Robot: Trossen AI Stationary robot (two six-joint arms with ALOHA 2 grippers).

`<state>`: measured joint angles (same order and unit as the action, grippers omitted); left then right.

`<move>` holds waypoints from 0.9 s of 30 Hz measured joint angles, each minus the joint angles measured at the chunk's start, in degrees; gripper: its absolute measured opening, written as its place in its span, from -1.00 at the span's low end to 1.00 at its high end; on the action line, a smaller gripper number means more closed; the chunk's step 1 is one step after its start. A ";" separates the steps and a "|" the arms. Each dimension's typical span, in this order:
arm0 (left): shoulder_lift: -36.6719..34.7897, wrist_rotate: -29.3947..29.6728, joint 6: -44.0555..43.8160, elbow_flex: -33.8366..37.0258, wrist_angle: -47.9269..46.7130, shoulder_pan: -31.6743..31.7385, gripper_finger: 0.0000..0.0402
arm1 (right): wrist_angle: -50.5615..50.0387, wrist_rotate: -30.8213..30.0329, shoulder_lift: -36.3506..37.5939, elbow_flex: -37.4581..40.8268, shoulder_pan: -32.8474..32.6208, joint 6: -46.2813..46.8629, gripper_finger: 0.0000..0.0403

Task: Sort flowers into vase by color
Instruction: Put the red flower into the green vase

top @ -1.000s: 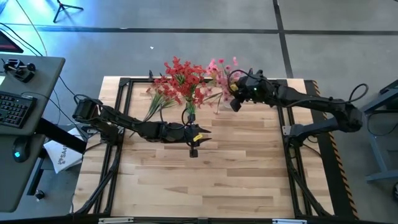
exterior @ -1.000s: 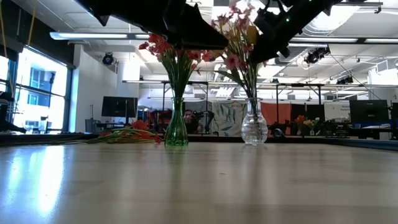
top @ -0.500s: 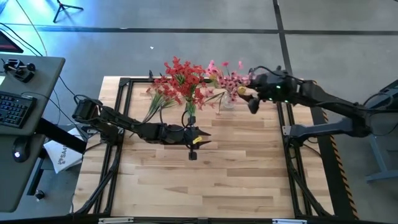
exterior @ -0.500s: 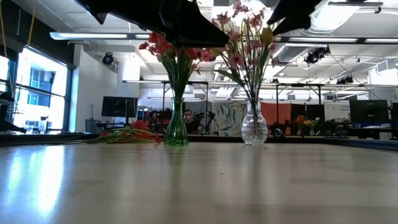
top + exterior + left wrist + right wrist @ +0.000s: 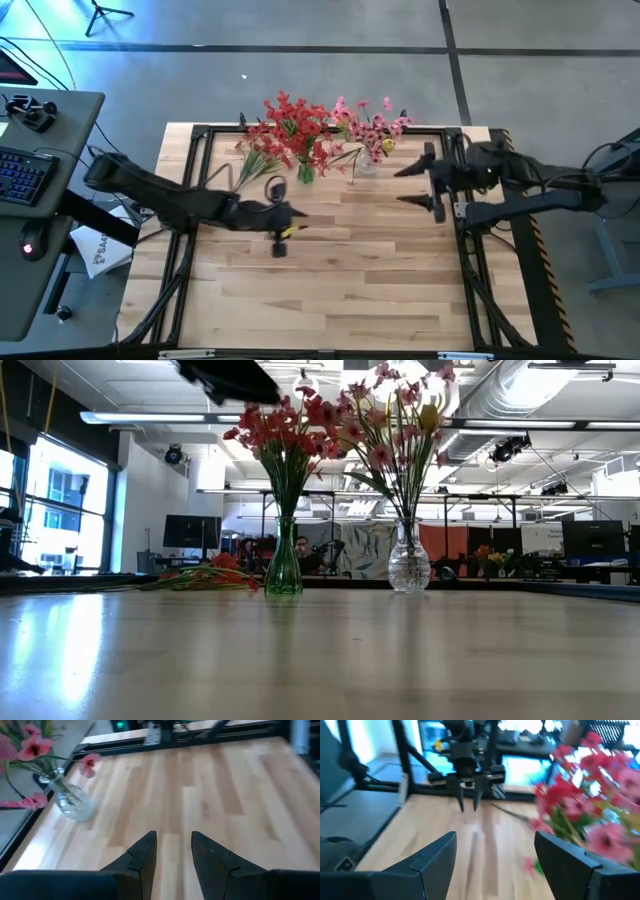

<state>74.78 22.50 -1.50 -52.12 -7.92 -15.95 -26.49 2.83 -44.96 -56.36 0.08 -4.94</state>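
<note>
Two vases stood near the table's (image 5: 330,290) far edge. The green glass vase (image 5: 284,568) held red flowers (image 5: 282,428) on thin green stems. Just beside it, the clear glass vase (image 5: 408,564) held pink flowers (image 5: 398,412) with one yellow bloom. More loose flowers (image 5: 205,575) lay flat on the table toward the far-left corner. The left gripper (image 5: 283,214) hovered empty over the middle-left area, fingers (image 5: 142,856) slightly parted. The right gripper (image 5: 420,186) hung near the right edge, fingers (image 5: 437,855) spread wide, holding nothing.
</note>
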 joint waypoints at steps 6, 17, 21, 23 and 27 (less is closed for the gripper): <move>-8.62 0.12 -11.33 -0.02 -17.06 -8.48 -0.45 | 15.46 -0.20 0.63 13.52 -7.06 2.59 0.31; -5.41 12.69 -54.51 0.00 -58.31 -3.15 -0.42 | 55.06 -21.79 -11.38 40.45 -21.17 17.77 0.31; -2.07 10.32 -49.31 0.70 -57.99 7.81 -0.33 | 67.09 -32.32 -18.86 44.25 -24.71 19.61 0.31; -0.83 7.26 -43.87 2.35 -53.14 13.27 -0.25 | 69.14 -33.62 -21.77 44.16 -25.58 19.71 0.31; 1.78 0.78 -36.04 6.54 -45.56 22.79 -0.09 | 69.20 -33.81 -25.51 42.40 -26.87 19.70 0.31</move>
<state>76.56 23.29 -37.54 -45.58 -53.48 6.84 42.71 -30.98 -70.47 -13.96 -26.79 14.76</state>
